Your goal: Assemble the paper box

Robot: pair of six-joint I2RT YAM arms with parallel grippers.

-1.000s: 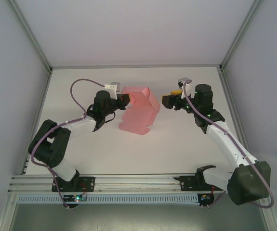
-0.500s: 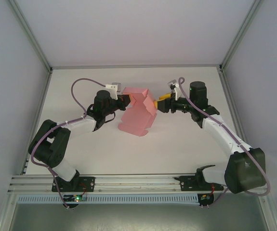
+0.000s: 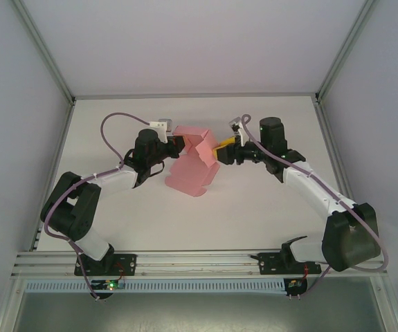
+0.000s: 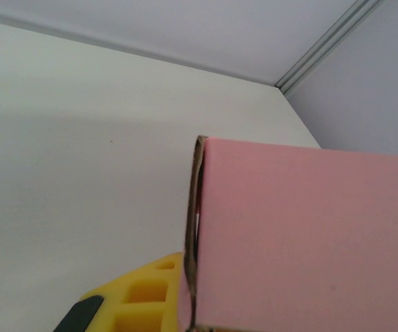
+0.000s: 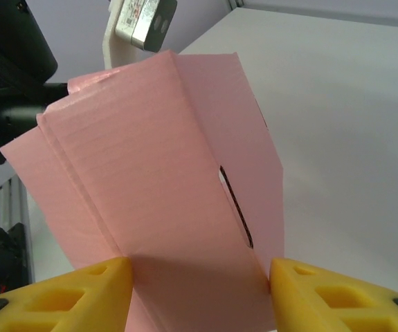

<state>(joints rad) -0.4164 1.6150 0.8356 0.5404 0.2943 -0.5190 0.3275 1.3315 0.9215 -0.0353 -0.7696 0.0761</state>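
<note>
The pink paper box (image 3: 192, 166) is partly folded and held tilted above the middle of the white table. My left gripper (image 3: 178, 142) is shut on its upper left edge. In the left wrist view the card (image 4: 309, 235) covers the right half, with one yellow finger (image 4: 140, 294) against its edge. My right gripper (image 3: 219, 150) is open at the box's right side. In the right wrist view its yellow fingertips (image 5: 88, 294) straddle a slotted pink panel (image 5: 164, 173), with the gripper's middle (image 5: 199, 294) over the panel.
The white table (image 3: 268, 207) has bare room in front of the box and to its right. A metal frame rail (image 3: 192, 96) and grey walls close off the back and sides. The left wrist camera (image 5: 140, 17) shows behind the box.
My right arm has swung left, bringing its open fingers up to the box's right side. The box has shifted slightly left and down. The left gripper keeps its hold.
</note>
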